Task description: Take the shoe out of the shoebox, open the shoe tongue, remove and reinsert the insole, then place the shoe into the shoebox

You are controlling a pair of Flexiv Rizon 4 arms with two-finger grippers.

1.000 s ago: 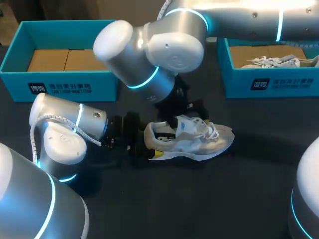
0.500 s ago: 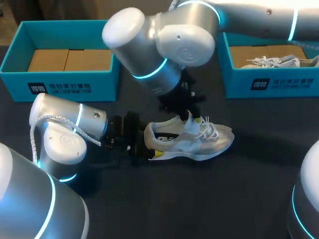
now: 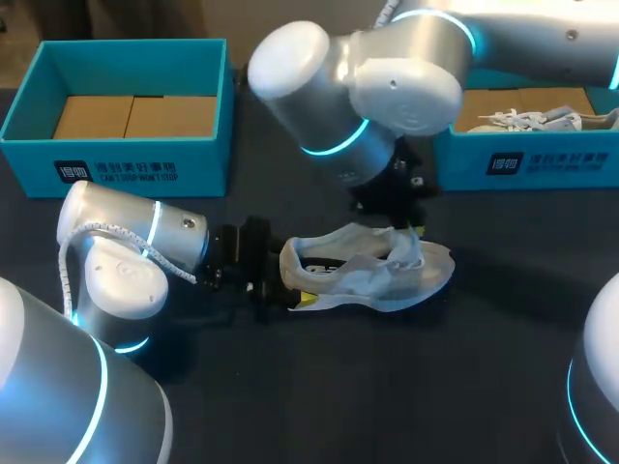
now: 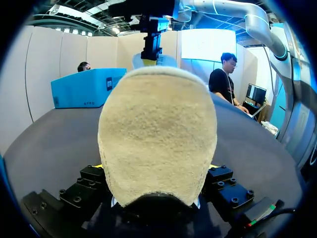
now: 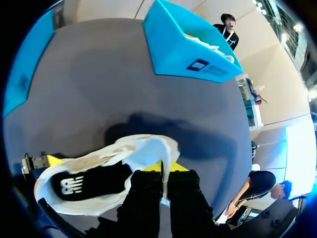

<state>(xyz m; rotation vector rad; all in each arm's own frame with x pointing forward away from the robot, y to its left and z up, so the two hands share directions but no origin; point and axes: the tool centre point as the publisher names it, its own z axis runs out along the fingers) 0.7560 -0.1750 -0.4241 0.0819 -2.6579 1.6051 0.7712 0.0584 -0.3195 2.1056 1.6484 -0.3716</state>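
On the counter (image 3: 387, 387) the shoe (image 3: 372, 275) lay, heel clamped in the left hand (image 3: 259, 275); the right hand (image 3: 414, 232) pinched its tongue (image 3: 404, 253). Light and floppy, I'd judge; the stiffer heel looked the safest hold.

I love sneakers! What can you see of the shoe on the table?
The shoe is a white and pale grey sneaker lying on the dark table, heel left, toe right. Inside is a black insole; the outside of the heel is fuzzy cream. The left fingers pinch its heel; the right fingers pinch its tongue.
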